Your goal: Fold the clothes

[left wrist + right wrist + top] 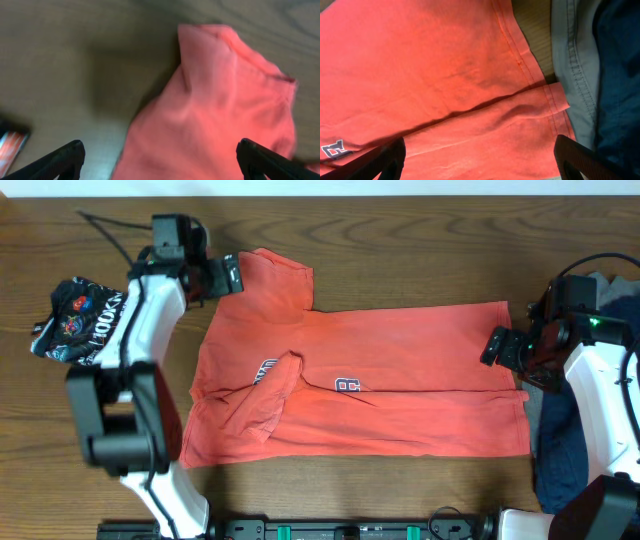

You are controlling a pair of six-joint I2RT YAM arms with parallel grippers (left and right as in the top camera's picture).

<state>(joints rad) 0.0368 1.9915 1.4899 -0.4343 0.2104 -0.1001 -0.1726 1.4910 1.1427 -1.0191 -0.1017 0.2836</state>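
The jaws of the left gripper are spread wide and nothing is held between them. In the left wrist view one sleeve of the coral-red T-shirt is seen just beyond the fingertips, lying loose on the wooden table. The jaws of the right gripper are likewise wide apart and empty. They are poised over the hem edge at the right end of the shirt, where one layer is seen lapped over another.

In the overhead view the shirt is spread across the middle of the frame, collar end to the left and hem to the right. A lengthwise fold line runs through it, and a fragment of navy-and-white print shows beside a second sleeve that is turned in and rumpled. A grey garment and a navy-blue garment are heaped at the right edge, touching the hem. A dark patterned cloth lies at the far left, apart from the shirt.

The step in hand is judged to be the narrowing of the shirt, with one long fold laid and the cloth let go. For the next move, the sleeve at the upper left would probably have to be pinched near its edge and carried inward. The rumpled sleeve may need flattening first.
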